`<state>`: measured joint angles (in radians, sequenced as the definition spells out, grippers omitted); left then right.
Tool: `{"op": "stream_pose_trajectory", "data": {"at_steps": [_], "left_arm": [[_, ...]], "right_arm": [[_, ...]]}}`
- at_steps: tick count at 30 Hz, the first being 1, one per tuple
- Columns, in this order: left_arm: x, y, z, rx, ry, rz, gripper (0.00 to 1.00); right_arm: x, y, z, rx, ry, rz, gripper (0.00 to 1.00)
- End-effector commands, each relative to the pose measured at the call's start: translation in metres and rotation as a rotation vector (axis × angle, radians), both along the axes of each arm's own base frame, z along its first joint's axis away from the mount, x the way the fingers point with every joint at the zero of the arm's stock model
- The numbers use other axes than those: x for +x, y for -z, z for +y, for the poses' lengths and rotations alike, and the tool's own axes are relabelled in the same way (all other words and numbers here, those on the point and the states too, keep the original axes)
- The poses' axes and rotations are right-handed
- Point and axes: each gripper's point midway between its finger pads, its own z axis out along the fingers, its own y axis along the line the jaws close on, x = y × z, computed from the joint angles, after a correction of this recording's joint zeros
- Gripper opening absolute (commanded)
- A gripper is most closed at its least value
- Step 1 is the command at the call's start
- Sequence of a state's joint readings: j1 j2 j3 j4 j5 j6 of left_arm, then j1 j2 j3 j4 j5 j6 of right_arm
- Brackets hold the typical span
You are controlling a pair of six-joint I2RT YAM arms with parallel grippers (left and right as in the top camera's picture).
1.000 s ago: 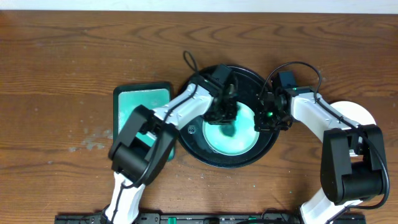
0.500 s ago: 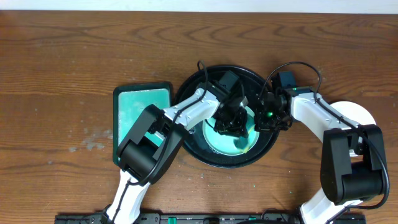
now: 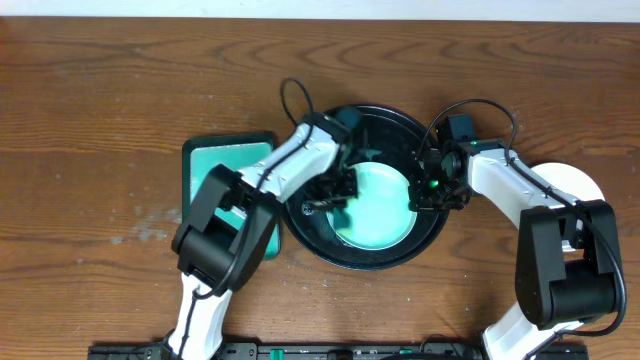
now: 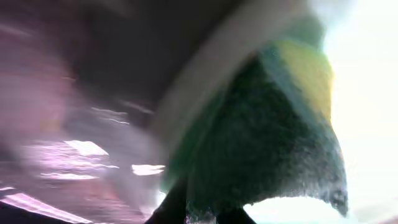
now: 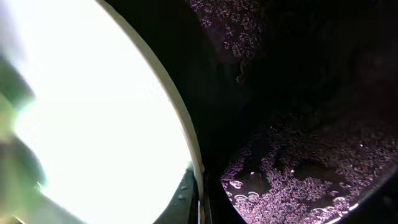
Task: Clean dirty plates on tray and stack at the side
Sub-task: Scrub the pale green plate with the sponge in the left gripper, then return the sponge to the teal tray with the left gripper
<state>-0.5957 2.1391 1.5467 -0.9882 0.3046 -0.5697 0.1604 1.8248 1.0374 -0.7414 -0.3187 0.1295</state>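
Observation:
A pale mint plate (image 3: pixel 378 205) lies in the round black tray (image 3: pixel 372 122). My left gripper (image 3: pixel 333 192) is shut on a dark green and yellow sponge (image 4: pixel 267 137) at the plate's left edge; in the left wrist view the picture is blurred and the bright plate (image 4: pixel 367 93) lies to the right. My right gripper (image 3: pixel 432 190) is shut on the plate's right rim; in the right wrist view its fingers (image 5: pixel 202 202) straddle the rim of the plate (image 5: pixel 93 124). Another white plate (image 3: pixel 578 183) lies on the table at the right, partly under the right arm.
A rectangular teal-green tray (image 3: pixel 225 165) lies left of the black tray, partly under the left arm. The black tray's floor (image 5: pixel 298 168) is wet with suds. The wooden table (image 3: pixel 90 150) lies all around.
My left gripper has swept the sponge from the plate's middle to its left edge. The right gripper has held still on the rim.

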Motion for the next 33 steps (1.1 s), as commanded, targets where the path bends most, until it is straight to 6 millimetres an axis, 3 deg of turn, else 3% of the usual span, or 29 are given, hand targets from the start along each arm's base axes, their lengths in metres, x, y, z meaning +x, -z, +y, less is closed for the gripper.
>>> {"op": "stream_pose_trajectory", "data": {"at_steps": [1, 3, 7, 11, 14, 16, 23, 29, 33], "left_arm": [[0.044, 0.008, 0.065, 0.336, 0.024, -0.211, 0.07], [0.052, 0.011, 0.052, 0.273, 0.071, -0.242, 0.07], [0.048, 0.018, -0.003, 0.01, 0.104, -0.208, 0.07], [0.016, 0.012, -0.081, -0.362, 0.145, -0.069, 0.08], [-0.013, 0.014, -0.11, -0.453, 0.199, 0.013, 0.08], [-0.027, 0.017, -0.118, -0.45, 0.252, 0.023, 0.07], [-0.047, 0.012, -0.115, -0.46, 0.251, 0.115, 0.07], [-0.063, 0.013, -0.087, -0.358, 0.213, 0.222, 0.07], [-0.046, 0.025, -0.047, -0.149, 0.197, 0.144, 0.07]], "right_arm": [[-0.009, 0.013, -0.003, -0.029, 0.0, 0.043, 0.01], [-0.009, 0.013, -0.003, -0.029, 0.0, 0.043, 0.01], [-0.009, 0.013, -0.003, -0.029, 0.0, 0.042, 0.01], [-0.009, 0.013, -0.003, -0.029, 0.0, 0.043, 0.01], [-0.009, 0.013, -0.003, -0.029, 0.0, 0.043, 0.01], [-0.009, 0.013, -0.003, -0.029, 0.0, 0.043, 0.01], [-0.009, 0.013, -0.003, -0.029, 0.0, 0.043, 0.01], [-0.009, 0.013, -0.003, -0.029, 0.0, 0.043, 0.01], [-0.01, 0.013, -0.004, -0.03, -0.001, 0.047, 0.01]]}}
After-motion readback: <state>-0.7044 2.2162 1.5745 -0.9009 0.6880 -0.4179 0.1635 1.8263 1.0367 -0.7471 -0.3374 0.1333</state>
